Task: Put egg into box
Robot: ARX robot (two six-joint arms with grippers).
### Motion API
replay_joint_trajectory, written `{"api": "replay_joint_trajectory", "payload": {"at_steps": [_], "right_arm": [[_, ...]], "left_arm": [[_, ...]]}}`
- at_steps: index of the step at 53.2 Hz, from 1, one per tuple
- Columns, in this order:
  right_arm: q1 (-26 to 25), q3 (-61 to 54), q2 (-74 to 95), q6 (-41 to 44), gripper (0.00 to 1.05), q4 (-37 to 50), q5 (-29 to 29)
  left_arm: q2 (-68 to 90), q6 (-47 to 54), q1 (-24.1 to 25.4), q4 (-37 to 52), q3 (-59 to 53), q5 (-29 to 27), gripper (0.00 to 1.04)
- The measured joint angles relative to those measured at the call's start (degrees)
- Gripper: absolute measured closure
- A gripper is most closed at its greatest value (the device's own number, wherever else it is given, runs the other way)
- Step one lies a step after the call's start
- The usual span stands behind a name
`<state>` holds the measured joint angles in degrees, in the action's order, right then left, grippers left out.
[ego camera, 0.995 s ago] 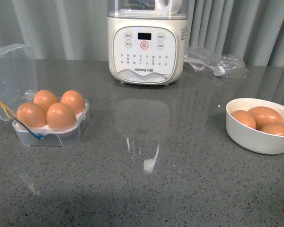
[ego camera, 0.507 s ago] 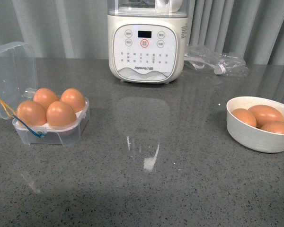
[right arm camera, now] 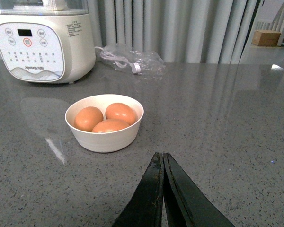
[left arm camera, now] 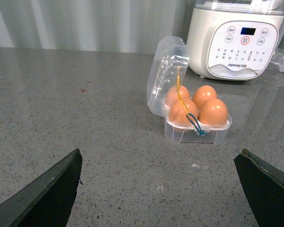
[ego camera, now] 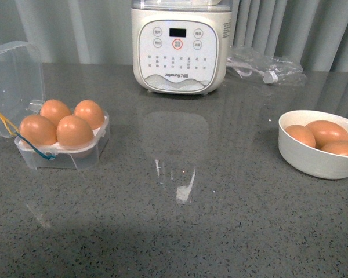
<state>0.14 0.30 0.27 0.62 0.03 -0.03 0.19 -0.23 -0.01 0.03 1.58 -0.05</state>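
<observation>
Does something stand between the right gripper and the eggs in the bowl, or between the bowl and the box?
Nothing visible: only bare counter lies between the right gripper and the bowl, and between bowl and box. However, all four box cells already hold eggs.

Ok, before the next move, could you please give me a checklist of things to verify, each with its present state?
1. The lid of the box is open: ok, it stands upright.
2. A free cell in the box: not ok, four eggs fill all four cells.
3. Supply in the bowl: ok, three spare eggs lie in it.
4. The left gripper is open and empty: ok.
5. The right gripper is ready to grasp: not ok, it is shut, holding nothing.
</observation>
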Motion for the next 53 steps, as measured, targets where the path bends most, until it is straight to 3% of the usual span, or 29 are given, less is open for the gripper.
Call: {"api": "replay_joint_trajectory", "payload": {"at_steps": [23, 49, 50, 53], "right_arm": [[0.0, 0.0, 0.0, -0.1, 0.05, 0.0, 0.0], [0.0, 0.0, 0.0, 0.0, 0.07, 0.0, 0.0], [0.0, 0.0, 0.0, 0.0, 0.07, 0.0, 0.0], [0.0, 0.0, 0.0, 0.0, 0.07, 0.0, 0.0]], "left_arm": [[0.0, 0.0, 0.0, 0.0, 0.0, 0.0, 0.07], [0.0, -0.2, 0.1, 0.0, 0.0, 0.3, 0.07], [0.2, -0.5, 0.4, -0.3, 0.1, 1.2, 0.07], [2.8, -5.9, 4.6, -2.2, 0.7, 11.2, 0.07]]}}
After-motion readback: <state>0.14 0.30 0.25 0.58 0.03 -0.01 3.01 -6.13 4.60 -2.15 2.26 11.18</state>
